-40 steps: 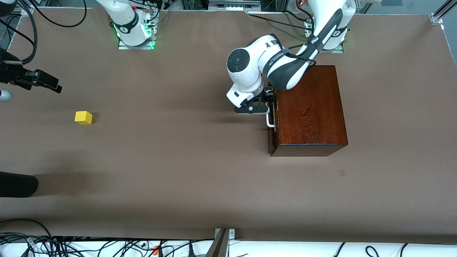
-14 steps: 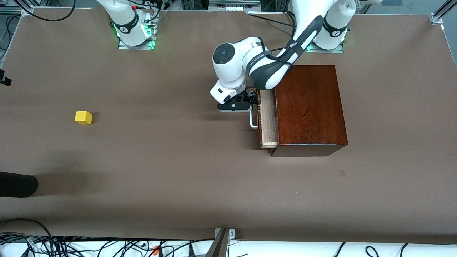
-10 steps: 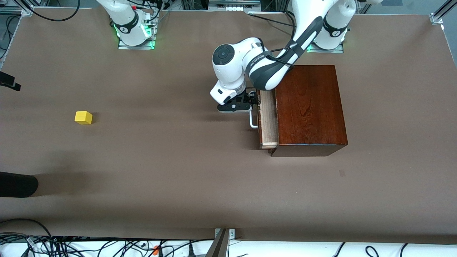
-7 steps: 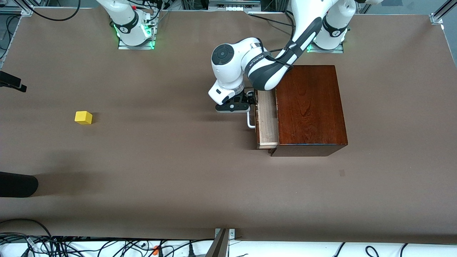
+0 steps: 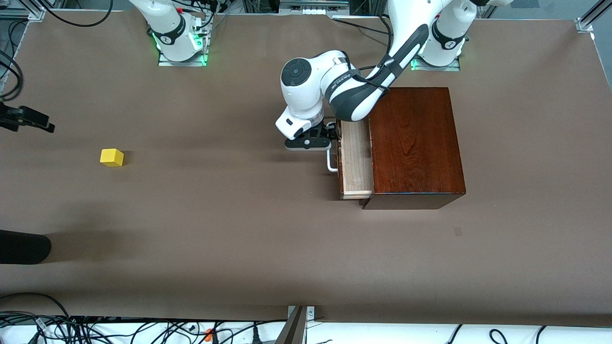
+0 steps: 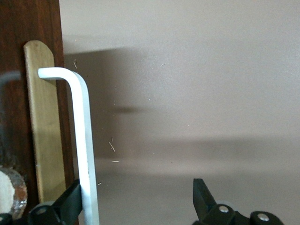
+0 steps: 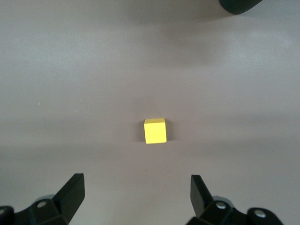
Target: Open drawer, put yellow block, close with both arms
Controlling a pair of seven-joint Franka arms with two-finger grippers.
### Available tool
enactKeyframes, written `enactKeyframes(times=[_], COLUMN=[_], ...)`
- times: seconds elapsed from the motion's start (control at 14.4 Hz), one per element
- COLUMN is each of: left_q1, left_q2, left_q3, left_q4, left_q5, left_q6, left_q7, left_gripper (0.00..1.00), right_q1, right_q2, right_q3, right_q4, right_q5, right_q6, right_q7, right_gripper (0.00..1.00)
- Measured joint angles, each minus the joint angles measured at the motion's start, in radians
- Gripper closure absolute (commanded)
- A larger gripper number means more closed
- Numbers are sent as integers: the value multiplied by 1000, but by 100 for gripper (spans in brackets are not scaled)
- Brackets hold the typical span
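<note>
The dark wooden box (image 5: 416,143) stands toward the left arm's end of the table. Its drawer (image 5: 355,162) of pale wood is pulled partly out. My left gripper (image 5: 330,138) is open at the white handle (image 5: 331,162). In the left wrist view the handle (image 6: 84,140) lies against one finger (image 6: 70,204) of the left gripper (image 6: 136,201), and the other finger stands well apart. The yellow block (image 5: 112,157) sits on the table toward the right arm's end. My right gripper (image 5: 45,125) is open and empty above the table by the block (image 7: 155,131), jaws wide (image 7: 136,187).
A black rounded object (image 5: 24,247) lies at the table's edge at the right arm's end, nearer the front camera than the block; it also shows in the right wrist view (image 7: 239,4). Cables run along the table's near edge. The table (image 5: 215,215) is brown.
The drawer has slid farther out toward the right arm's end, and the left gripper moved with the handle. The right gripper has come back into view toward the yellow block.
</note>
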Motion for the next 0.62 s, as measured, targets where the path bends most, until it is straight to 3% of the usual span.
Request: enactKeyframes(times=[0.35, 0.62], left_q1=[0, 0], left_q2=[-1, -39], left_q3=[-3, -9], left_q4=[10, 66], left_q5=[0, -1], left_q6=[-12, -137], left_q7=[1, 34], left_gripper=[0, 0], right_q1=[0, -1], right_q2=[-3, 50], right_q3=[-1, -14], right_q4=[-254, -392], right_q5=[0, 0], right_q6=[325, 516], right_q7=[-65, -112], right_gripper=[0, 0])
